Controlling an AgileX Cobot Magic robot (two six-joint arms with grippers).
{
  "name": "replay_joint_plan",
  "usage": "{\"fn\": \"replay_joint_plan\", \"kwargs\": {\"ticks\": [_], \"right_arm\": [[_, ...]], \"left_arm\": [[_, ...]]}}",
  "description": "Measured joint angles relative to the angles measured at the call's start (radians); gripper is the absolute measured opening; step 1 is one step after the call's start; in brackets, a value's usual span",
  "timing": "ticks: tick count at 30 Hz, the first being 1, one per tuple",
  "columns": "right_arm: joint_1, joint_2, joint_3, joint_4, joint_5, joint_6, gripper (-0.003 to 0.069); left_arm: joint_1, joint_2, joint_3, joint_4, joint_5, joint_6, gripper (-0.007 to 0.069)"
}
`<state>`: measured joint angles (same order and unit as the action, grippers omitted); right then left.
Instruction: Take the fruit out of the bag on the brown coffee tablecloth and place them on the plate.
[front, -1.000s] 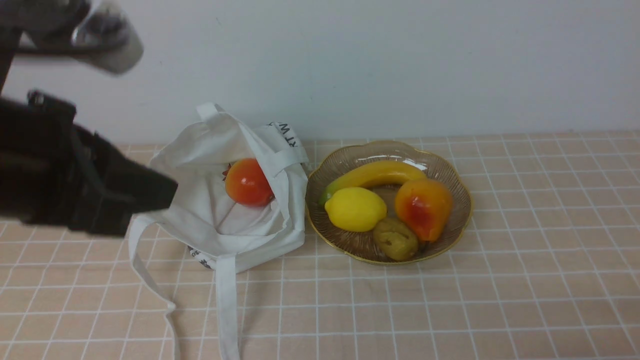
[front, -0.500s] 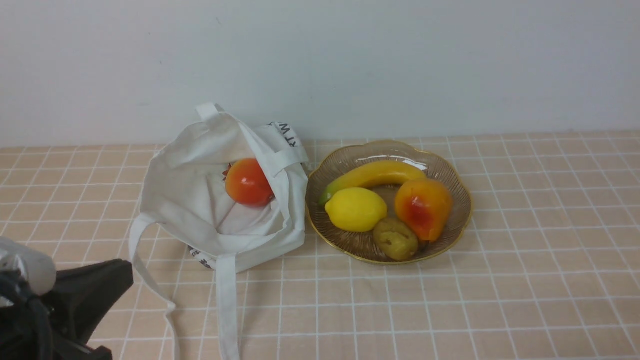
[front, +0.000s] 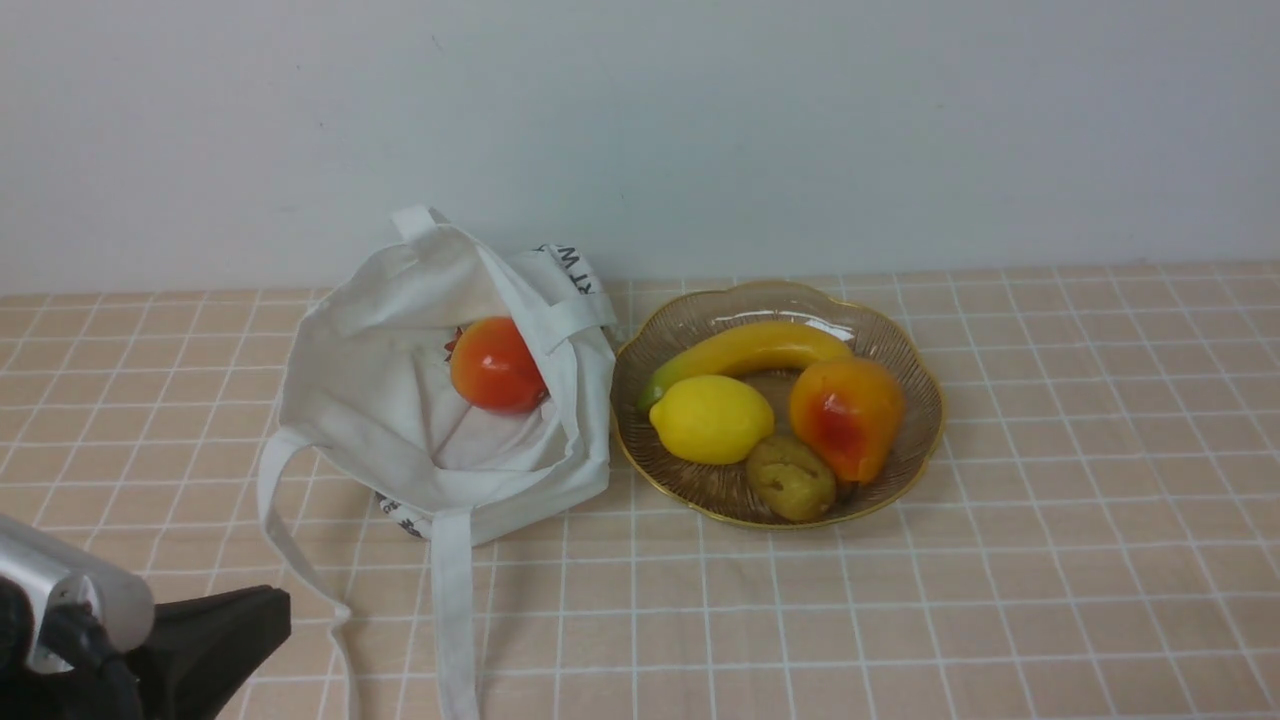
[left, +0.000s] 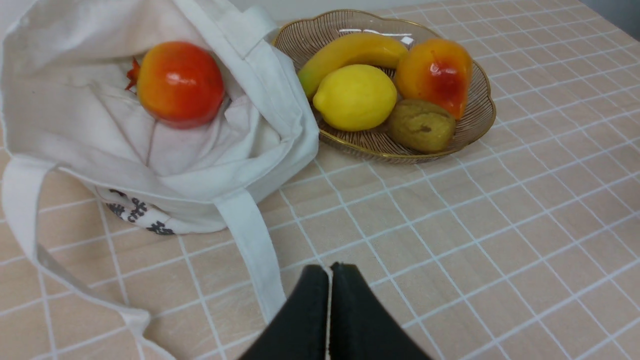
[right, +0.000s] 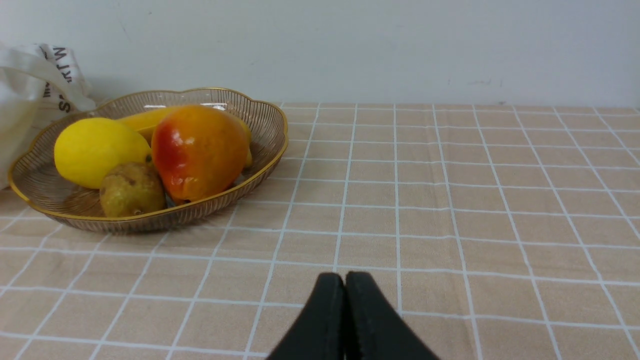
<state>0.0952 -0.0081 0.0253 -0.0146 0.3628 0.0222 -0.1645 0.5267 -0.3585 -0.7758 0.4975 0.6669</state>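
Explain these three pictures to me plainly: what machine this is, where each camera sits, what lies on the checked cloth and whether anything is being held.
This is a two-armed robot with a camera between its arms and one on each wrist. The wide picture is the front view; only the left arm's dark end shows, low at the near left corner. The other two look along each arm past its black jaws: the left gripper and the right gripper are both pressed shut and hold nothing.

On the peach-brown cloth with a white grid lies a soft white cloth bag, open, with a round red-orange fruit inside. Beside it, toward the robot's right, stands a ribbed amber glass plate with a gold rim holding a curved yellow banana, a yellow lemon, an orange-red pear-shaped fruit and a small brownish-green fruit.
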Motion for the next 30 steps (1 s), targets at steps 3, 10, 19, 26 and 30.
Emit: {"fn": "replay_joint_plan", "kwargs": {"ticks": [3, 10, 19, 26, 30], "right_arm": [[0.000, 0.000, 0.000, 0.000, 0.000, 0.000, -0.0015], [0.000, 0.000, 0.000, 0.000, 0.000, 0.000, -0.0015], [0.000, 0.000, 0.000, 0.000, 0.000, 0.000, -0.0015], [0.000, 0.000, 0.000, 0.000, 0.001, 0.000, -0.0015], [0.000, 0.000, 0.000, 0.000, 0.001, 0.000, -0.0015]], "left_arm": [[0.000, -0.001, 0.000, 0.014, 0.000, 0.000, -0.0008], [0.003, -0.151, 0.085, 0.233, -0.062, -0.062, -0.0008], [0.025, -0.473, 0.341, 0.759, -0.131, -0.594, -0.0008], [0.075, -0.537, 0.384, 0.766, -0.139, -0.629, -0.0008], [0.077, -0.537, 0.386, 0.763, -0.124, -0.629, -0.0008]]}}
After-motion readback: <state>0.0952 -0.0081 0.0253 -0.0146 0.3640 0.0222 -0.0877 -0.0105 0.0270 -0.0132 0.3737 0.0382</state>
